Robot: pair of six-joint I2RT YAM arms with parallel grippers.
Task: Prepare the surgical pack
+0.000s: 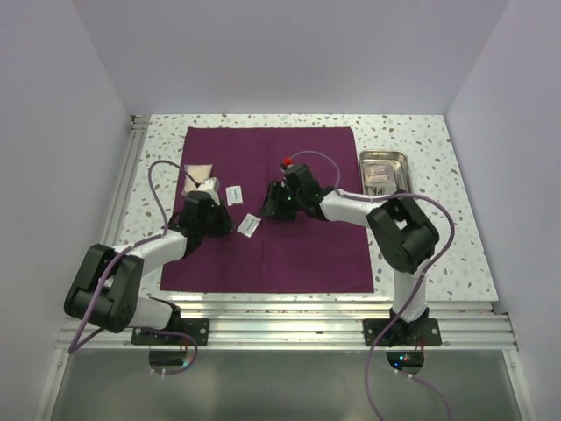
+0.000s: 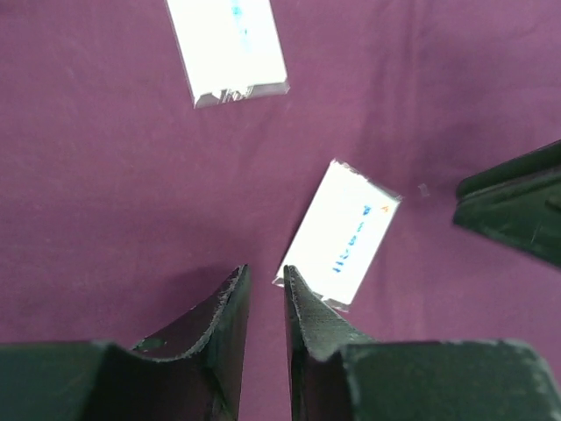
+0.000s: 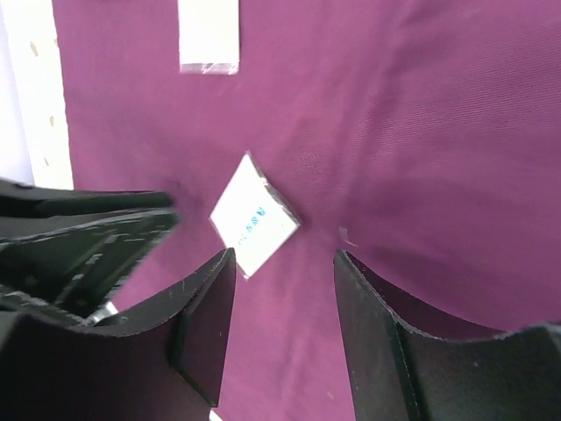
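The surgical pack is a plum-maroon drape spread flat over the table. Two white packets with blue print lie on it. One packet lies between the two grippers, the other farther back. My left gripper hovers low over the drape, its jaws a narrow slit apart with only fabric showing between them. Its right fingertip overlaps the near packet's corner. My right gripper faces the same packet from the other side, open and empty.
A steel tray holding wrapped items stands on the speckled table right of the drape. A beige pouch lies at the drape's left edge. Each gripper shows in the other's wrist view, close by.
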